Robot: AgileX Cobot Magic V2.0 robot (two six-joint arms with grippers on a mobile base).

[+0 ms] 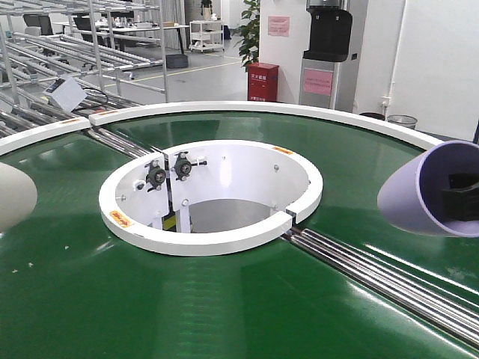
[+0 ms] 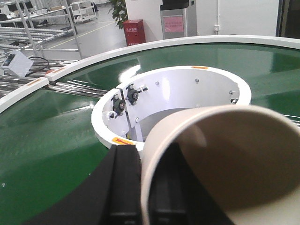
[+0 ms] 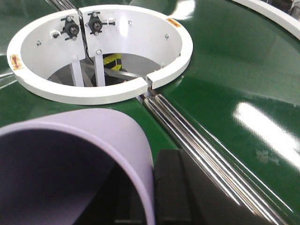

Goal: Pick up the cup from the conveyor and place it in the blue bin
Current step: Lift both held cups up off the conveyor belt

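**Cup in each gripper, both over the conveyor [image 1: 224, 299]**

Left arm:
- The cream cup [image 2: 225, 159] lies on its side in the left gripper [image 2: 143, 190], with its mouth toward the wrist camera.
- One black finger [image 2: 123, 183] sits against the outside of the cup wall. The other shows as a dark block inside the mouth.
- The jaws are drawn nearly together, pinching the wall at the rim.
- In the front view only part of this cup shows, at the left edge of frame over the green belt [image 1: 359, 149].

Right arm:
- The lilac cup [image 1: 419, 191] is also on its side, with its mouth turned toward the right edge of frame.
- The right gripper [image 3: 150, 194] clamps it the same way. One black finger [image 3: 171, 187] is outside the wall and one is inside.
- The inner finger is visible through the mouth in the front view.
- The jaw gap is no wider than the cup wall.

Position:
- Both cups are over the belt, on opposite sides of the white central well [image 1: 217, 243] and apart from its rim.
- Neither cup touches the belt.
- The steel rollers [image 1: 389, 280] run from the split in the well's rim toward lower right, passing under the lilac cup's side of the frame.
- Orange labels mark the well's rim.

Background:
- A red cabinet [image 1: 263, 81] stands on the floor beyond the conveyor.
- A grey machine [image 1: 329, 52] stands beside the cabinet.
- Steel racks [image 1: 75, 45] are at far left.
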